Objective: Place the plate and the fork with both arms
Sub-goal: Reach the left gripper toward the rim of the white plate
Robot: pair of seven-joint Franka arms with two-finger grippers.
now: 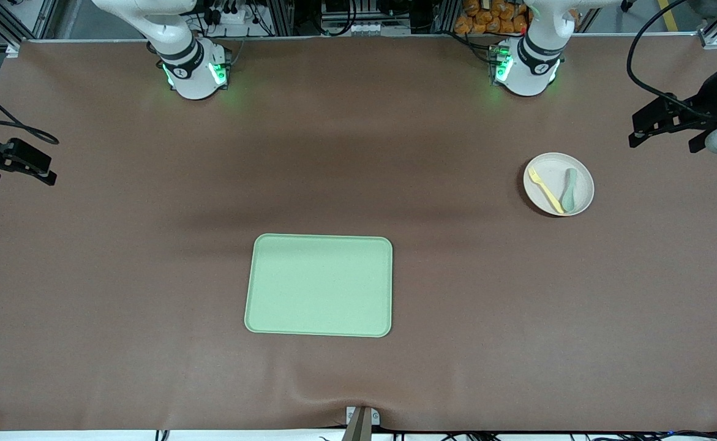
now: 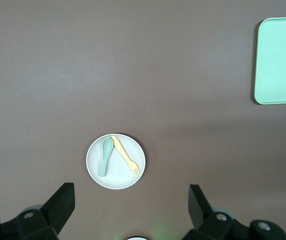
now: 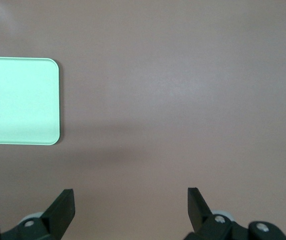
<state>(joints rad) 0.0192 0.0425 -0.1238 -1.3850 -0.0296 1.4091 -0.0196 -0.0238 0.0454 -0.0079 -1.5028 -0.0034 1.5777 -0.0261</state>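
Meanwhile, the plate (image 1: 558,184) was seen resting on the brown worktop (image 1: 150,245) toward the left arm's end, with the fork (image 1: 545,190) and a grey-green spoon (image 1: 569,191) laid in it, the fork's handle meeting the spoon's bowl at the rim nearer the front camera and their other ends spread apart. A light-green tray (image 1: 319,285) was found lying flat and bare near the middle of the worktop, nearer the front camera than the plate and well apart from it. The left pincer (image 1: 664,131) was held up over the worktop's edge at the left arm's end, its fingers spread wide and gripping nothing. The right pincer (image 1: 18,165) was likewise held over the edge at the right arm's end, fingers parted and nothing between them.
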